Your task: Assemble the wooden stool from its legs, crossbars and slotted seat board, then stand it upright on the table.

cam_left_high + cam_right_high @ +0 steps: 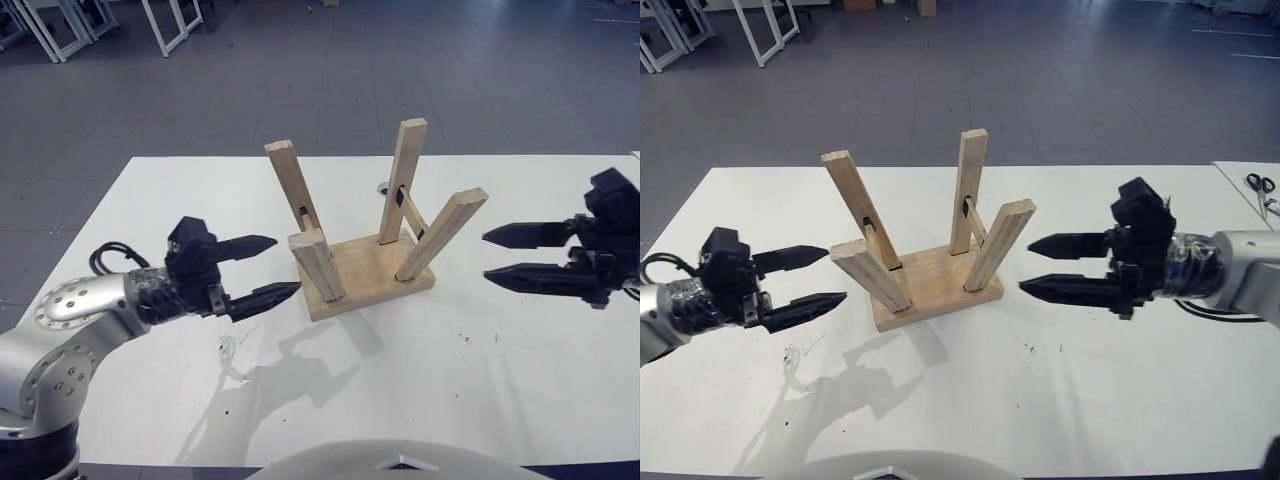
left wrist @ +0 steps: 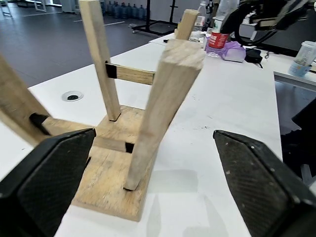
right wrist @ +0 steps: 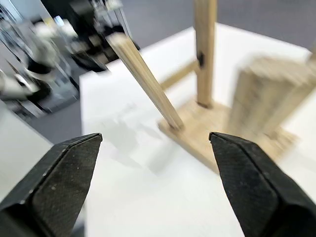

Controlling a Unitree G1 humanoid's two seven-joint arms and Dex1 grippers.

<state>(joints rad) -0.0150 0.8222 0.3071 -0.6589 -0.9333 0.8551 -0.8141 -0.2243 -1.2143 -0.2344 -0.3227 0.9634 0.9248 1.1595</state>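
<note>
While inverted, stool [image 1: 365, 270] between open pincers [image 1: 287, 264] [image 1: 485, 256]

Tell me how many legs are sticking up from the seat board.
4: far-left leg, far-right leg, near-left leg, near-right leg, all standing in the seat board.

Bright, even indoor light recorded. The white table top [image 1: 520, 380] is rendered brightest, no hard glare; the grey floor [image 1: 400, 70] beyond is seen dimmer. A soft-edged grey shadow [image 1: 300, 370] of the upturned pale wooden stool [image 1: 365, 270] is thrown toward the robot and its right: light placed above and beyond. A faint shadow is noted beside the flat wooden seat board [image 2: 106, 192] in the left wrist view.
</note>
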